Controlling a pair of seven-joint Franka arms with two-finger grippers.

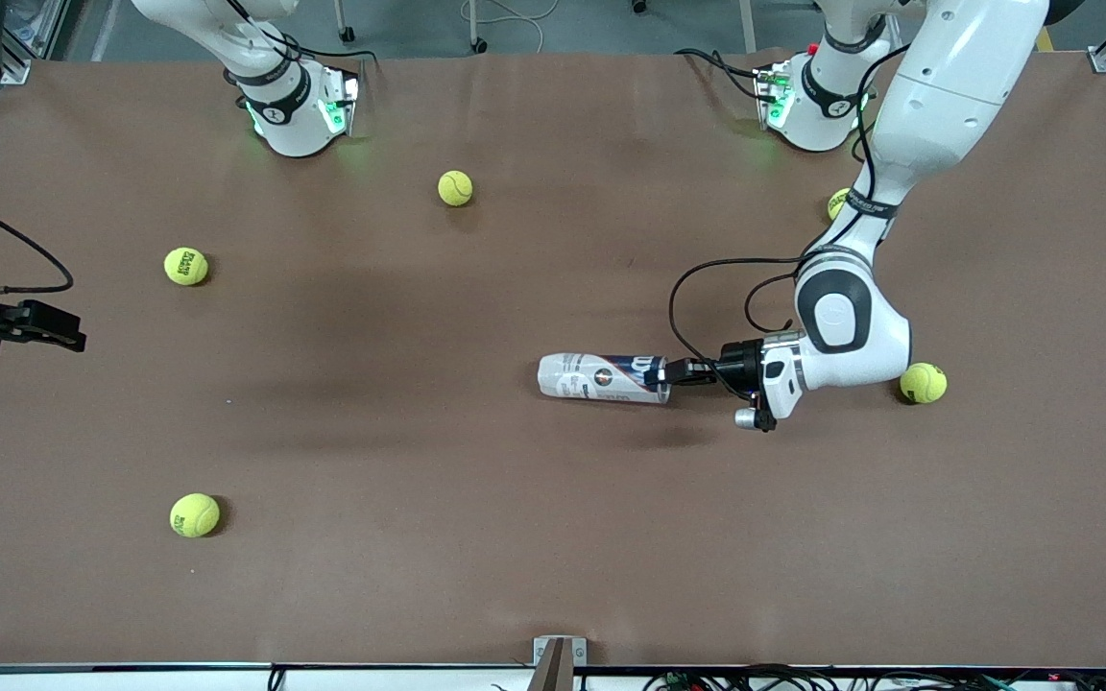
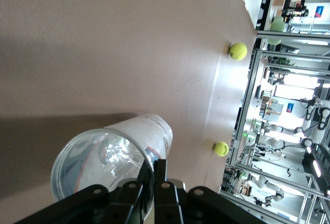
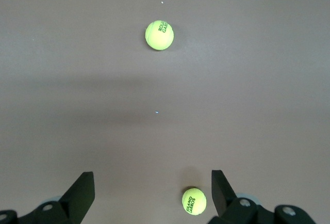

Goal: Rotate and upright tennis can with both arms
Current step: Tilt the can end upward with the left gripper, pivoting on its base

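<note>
The tennis can (image 1: 599, 376), a clear tube with a white and navy label, is held tilted near the middle of the table, its open end toward the left arm's end. My left gripper (image 1: 670, 371) is shut on the rim of that open end. In the left wrist view one finger (image 2: 161, 171) is outside the can (image 2: 111, 157) and the other is inside its wall. My right gripper (image 1: 68, 336) is open and empty over the right arm's end of the table. In the right wrist view (image 3: 152, 182) it has two tennis balls on the table below it.
Yellow-green tennis balls lie scattered on the table (image 1: 438, 576): one near the bases (image 1: 455, 188), two toward the right arm's end (image 1: 186, 266) (image 1: 194, 514), one beside the left arm's wrist (image 1: 923, 382), one half hidden by that arm (image 1: 837, 202).
</note>
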